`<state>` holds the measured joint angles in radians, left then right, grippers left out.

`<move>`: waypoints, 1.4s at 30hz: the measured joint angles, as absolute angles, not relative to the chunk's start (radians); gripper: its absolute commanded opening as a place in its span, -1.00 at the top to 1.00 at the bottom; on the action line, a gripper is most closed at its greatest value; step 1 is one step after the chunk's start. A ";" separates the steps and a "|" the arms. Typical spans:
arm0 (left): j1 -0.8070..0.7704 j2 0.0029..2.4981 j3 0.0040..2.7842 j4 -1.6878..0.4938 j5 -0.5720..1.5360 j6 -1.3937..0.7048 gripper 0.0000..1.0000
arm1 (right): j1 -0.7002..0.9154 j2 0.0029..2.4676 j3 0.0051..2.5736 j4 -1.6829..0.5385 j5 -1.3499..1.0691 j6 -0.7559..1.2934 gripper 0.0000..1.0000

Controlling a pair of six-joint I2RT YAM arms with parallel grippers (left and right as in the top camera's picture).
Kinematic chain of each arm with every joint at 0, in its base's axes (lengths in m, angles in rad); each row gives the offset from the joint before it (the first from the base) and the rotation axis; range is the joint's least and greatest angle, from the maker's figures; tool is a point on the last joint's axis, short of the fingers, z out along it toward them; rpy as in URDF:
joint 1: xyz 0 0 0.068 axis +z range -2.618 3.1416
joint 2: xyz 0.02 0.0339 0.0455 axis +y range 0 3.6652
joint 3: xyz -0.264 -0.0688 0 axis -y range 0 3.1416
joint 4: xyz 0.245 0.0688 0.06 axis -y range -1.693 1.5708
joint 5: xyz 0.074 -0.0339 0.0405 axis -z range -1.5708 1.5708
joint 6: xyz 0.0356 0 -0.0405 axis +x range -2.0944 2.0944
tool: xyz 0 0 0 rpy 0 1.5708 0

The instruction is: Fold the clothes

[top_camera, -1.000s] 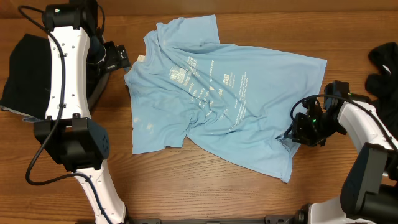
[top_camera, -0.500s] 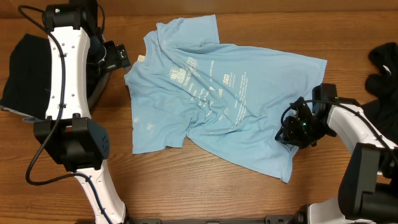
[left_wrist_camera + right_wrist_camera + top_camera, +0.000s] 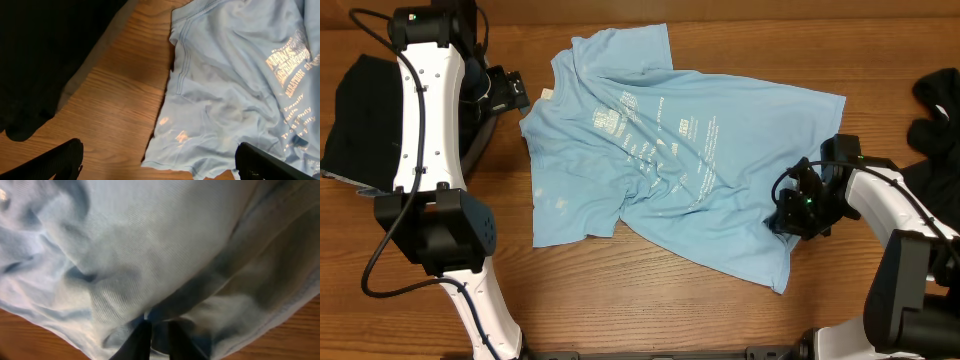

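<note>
Right claw tight on hem of light blue T-shirt

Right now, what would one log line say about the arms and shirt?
left gripper: open, empty | right gripper: shut on blue T-shirt edge

You can pass over bare table between the shirt and the arm bases. On your left, the left arm and a black garment stand in the way. Dark clothes crowd the right edge.
</note>
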<state>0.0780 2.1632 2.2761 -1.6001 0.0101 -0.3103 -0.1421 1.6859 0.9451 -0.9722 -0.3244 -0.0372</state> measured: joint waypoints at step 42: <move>0.125 2.163 2.276 -1.599 0.003 -0.307 -1.00 | -0.321 1.660 0.860 -1.006 -0.247 0.297 -0.81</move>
